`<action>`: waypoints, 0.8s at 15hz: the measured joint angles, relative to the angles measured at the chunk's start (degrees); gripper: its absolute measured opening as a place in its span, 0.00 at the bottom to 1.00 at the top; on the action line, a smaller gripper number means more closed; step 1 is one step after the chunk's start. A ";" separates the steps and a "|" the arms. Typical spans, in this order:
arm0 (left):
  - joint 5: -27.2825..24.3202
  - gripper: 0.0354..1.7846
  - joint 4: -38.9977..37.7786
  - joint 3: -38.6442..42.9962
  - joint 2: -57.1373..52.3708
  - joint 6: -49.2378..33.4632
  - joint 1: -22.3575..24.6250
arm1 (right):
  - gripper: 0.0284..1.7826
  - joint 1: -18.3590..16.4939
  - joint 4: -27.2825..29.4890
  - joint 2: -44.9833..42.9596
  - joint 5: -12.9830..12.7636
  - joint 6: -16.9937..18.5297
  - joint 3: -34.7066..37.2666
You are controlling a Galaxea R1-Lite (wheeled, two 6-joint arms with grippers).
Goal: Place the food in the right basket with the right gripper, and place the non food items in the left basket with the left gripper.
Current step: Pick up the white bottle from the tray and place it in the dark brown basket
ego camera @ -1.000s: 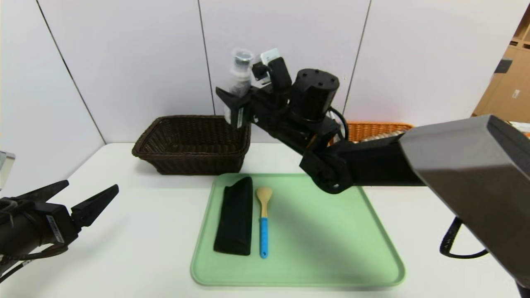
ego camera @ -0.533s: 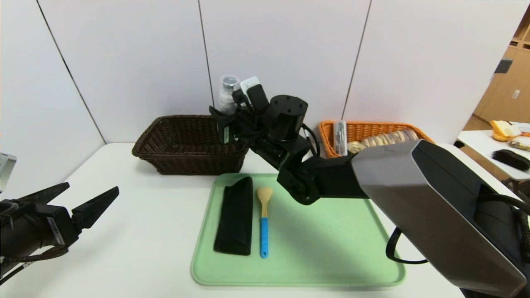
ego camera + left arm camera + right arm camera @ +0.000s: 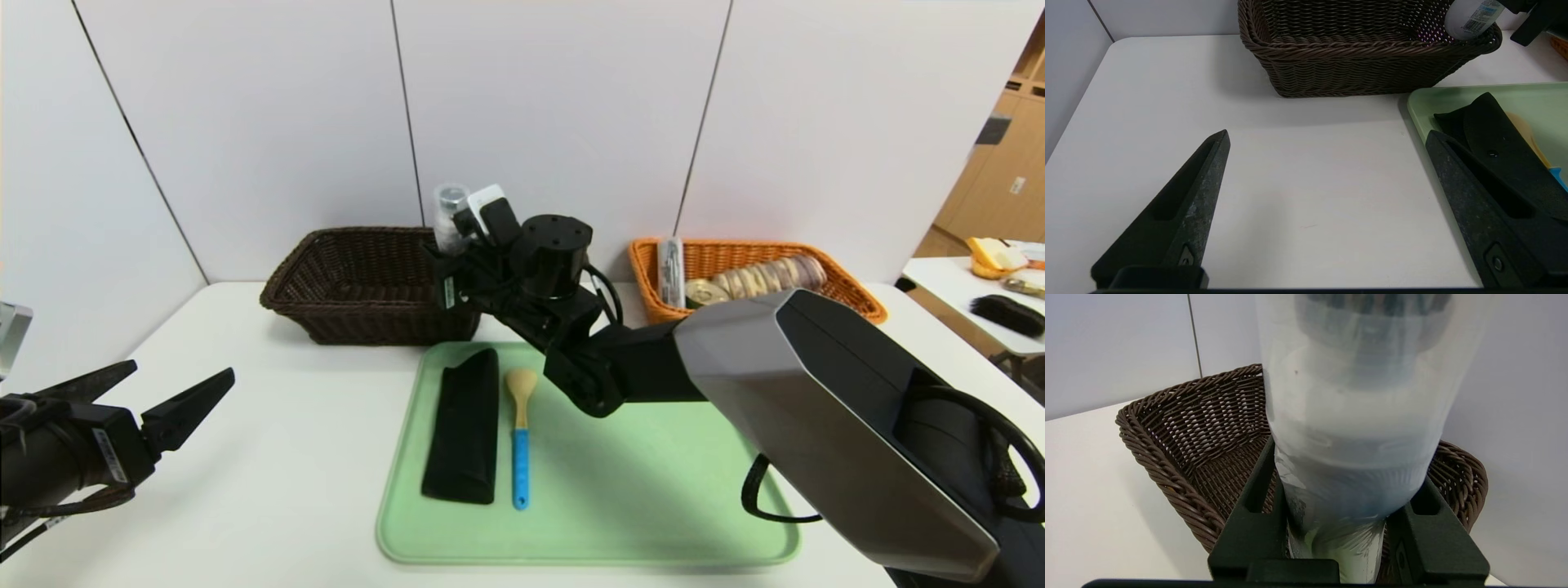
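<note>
My right gripper is shut on a pale plastic bottle with a grey cap and holds it upright over the right rim of the dark brown basket. In the right wrist view the bottle sits between the jaws of the right gripper, with the brown basket below. My left gripper is open and empty over the table at the front left. A black pouch and a wooden spoon with a blue handle lie on the green tray.
The orange basket at the back right holds a roll of biscuits, a can and a packet. The left wrist view shows the open left gripper, the brown basket, the bottle and the pouch.
My right arm has come down and slightly left with the bottle, from high above the brown basket to just over its right rim. The left arm has not moved.
</note>
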 joint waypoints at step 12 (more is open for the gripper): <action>-0.02 0.94 -0.01 -0.15 0.00 -0.37 0.06 | 0.82 -1.85 3.30 -2.43 -1.21 0.04 -3.07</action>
